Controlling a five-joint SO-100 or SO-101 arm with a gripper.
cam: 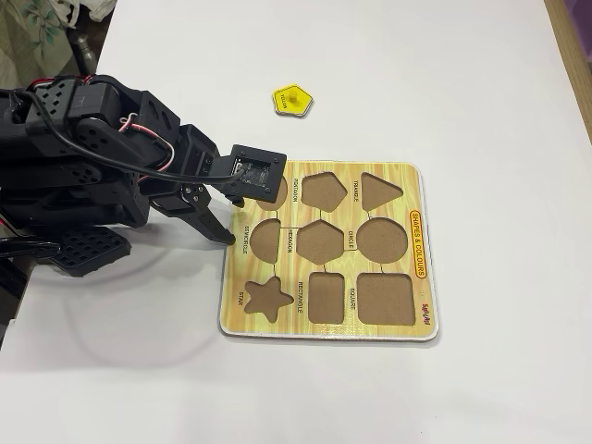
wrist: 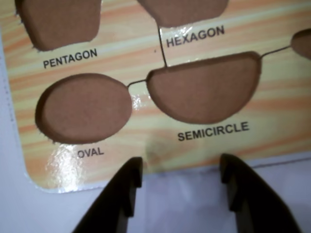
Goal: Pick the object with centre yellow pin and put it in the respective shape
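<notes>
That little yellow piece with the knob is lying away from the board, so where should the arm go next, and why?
Probably swing toward the yellow pentagon piece. It lies alone on the white table, beyond the puzzle board, while the gripper hangs at the board's near edge with its jaws open and empty. The pentagon cutout is bare, so the piece must be fetched first.

Puzzle board [cam: 418, 268] on the table [cam: 462, 92], pentagon piece [cam: 292, 100] lying apart beyond its far edge in the fixed view, end effector [cam: 225, 222] at its left edge
</notes>
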